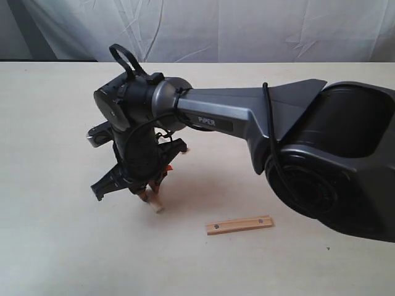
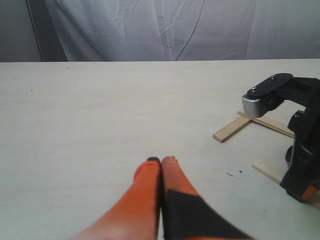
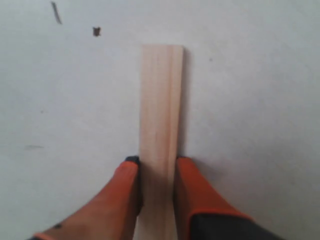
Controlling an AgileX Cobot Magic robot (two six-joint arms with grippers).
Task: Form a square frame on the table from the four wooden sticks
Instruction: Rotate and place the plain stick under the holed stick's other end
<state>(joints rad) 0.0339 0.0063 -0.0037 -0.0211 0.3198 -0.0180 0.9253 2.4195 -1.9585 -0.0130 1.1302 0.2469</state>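
My right gripper [image 1: 152, 190] reaches across the table [image 1: 55, 246] and is shut on a plain wooden stick [image 3: 161, 105], one finger on each long edge. The stick's free end [image 1: 158, 207] touches or nearly touches the table. A second stick [image 1: 239, 225], with a dark hole near each end, lies flat to the right. In the left wrist view two more sticks [image 2: 232, 128] [image 2: 270, 124] lie overlapped in an L behind the right gripper [image 2: 299, 165]; the arm hides them in the exterior view. My left gripper [image 2: 161, 161] is shut on nothing, well up over bare table, away from all sticks.
The right arm's bulky dark base [image 1: 333, 166] fills the right side of the exterior view. A wrinkled white cloth [image 1: 216, 28] hangs behind the table's far edge. Tiny dark specks [image 3: 96, 31] mark the surface near the held stick.
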